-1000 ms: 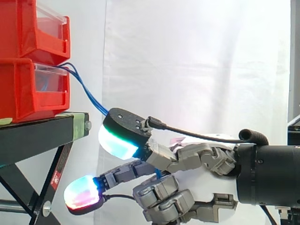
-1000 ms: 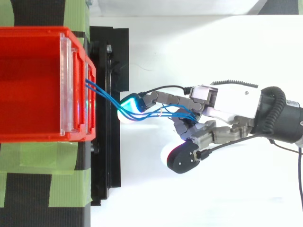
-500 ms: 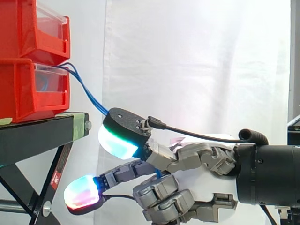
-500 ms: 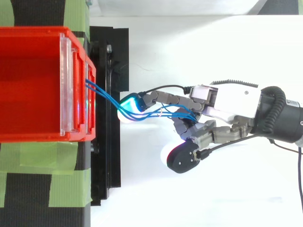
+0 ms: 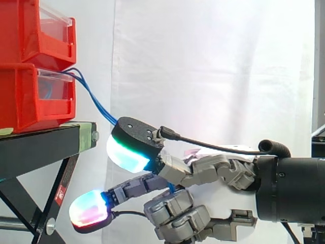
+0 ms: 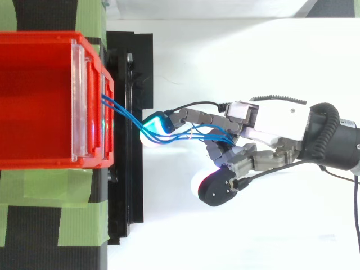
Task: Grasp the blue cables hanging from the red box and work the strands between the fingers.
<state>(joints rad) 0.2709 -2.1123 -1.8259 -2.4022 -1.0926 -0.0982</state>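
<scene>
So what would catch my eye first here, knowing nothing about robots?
Most likely the grey robot hand reaching in from the right, its thick fingertips glowing cyan-green and pink. Next come the bright red bins, stacked on a black stand at the left. Thin blue cables run from the lower bin's front into the hand, passing between its curled fingers.

Thin blue cables [image 5: 91,95] from red box [image 5: 30,96] front, diag. down
</scene>
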